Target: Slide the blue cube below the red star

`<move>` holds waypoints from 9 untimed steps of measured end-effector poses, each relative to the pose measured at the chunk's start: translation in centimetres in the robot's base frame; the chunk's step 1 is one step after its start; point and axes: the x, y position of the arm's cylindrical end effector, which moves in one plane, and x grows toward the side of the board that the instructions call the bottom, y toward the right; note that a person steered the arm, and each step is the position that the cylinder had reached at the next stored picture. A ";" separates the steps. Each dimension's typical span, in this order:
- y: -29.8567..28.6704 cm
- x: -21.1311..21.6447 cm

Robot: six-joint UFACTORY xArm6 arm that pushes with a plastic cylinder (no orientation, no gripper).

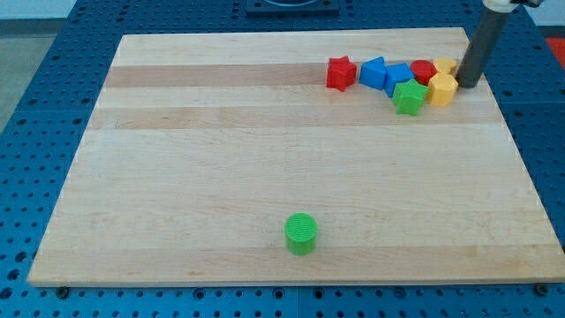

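Note:
The red star [341, 73] lies near the view's top right on the wooden board [221, 159]. Right of it sits a blue block [372, 71], then the blue cube [399, 78], touching each other. A green star [409, 98] lies just below the blue cube. A red block [424, 71] and two yellow blocks [442, 89] [446, 66] crowd the cluster's right end. My tip [463, 86] stands at the cluster's right side, next to the yellow blocks.
A green cylinder [301, 233] stands alone near the view's bottom centre. The board's right edge runs close to the tip. A blue pegboard surface [35, 132] surrounds the board.

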 end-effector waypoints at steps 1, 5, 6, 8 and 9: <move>-1.4 0.0; -8.3 0.0; -10.2 0.0; -14.1 0.0; -16.0 0.0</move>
